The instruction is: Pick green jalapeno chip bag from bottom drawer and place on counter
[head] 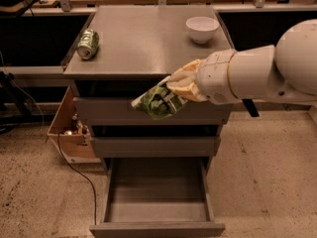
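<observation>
In the camera view, the tan two-finger gripper (174,89) on the big white arm (257,73) is just below the front edge of the flat grey counter (148,43), a bit right of the middle in the picture. It is closed tight on the small crinkly dark-green chip bag (157,102) — the bag hangs in the air with nothing under it. The bag sticks out from the gripper to the picture's left and a little down. Its long side slants from low on the left to high on the right, and the gripper pinches the right-hand end. The bag is lower than the counter top and in front of it, not over it yet. I think the next move has to lift the bag past the front edge, then carry it back over the top. On the counter, a dented green-and-silver soda can (88,42) lies near the left edge and a white bowl (202,29) sits near the back right corner — the middle looks free. Well below the counter, the wide grey bottom drawer (156,192) is pulled open, and the bag is not in it.
</observation>
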Available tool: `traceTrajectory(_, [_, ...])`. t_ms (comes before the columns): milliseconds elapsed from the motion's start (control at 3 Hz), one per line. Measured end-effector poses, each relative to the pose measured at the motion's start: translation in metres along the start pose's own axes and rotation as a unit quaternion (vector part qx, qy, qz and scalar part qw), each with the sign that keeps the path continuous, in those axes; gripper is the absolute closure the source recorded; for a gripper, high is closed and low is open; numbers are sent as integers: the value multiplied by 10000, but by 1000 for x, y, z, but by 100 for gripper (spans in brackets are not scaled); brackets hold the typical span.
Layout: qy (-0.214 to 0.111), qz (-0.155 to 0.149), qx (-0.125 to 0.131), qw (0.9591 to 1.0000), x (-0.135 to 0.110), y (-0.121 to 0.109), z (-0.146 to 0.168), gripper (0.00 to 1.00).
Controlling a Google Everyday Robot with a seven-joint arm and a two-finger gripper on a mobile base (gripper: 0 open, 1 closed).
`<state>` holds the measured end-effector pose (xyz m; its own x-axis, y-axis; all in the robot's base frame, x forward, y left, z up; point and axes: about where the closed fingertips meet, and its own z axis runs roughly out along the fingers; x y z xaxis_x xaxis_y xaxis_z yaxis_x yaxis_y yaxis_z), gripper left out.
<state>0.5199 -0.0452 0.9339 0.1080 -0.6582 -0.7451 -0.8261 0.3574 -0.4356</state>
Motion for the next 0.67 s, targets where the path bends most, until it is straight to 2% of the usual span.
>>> traceTrajectory(333, [-257,-152,49,9995,-23,-32,7,100])
traceTrajectory(667, [-533,-206,5,9984,-45,-76,35,100])
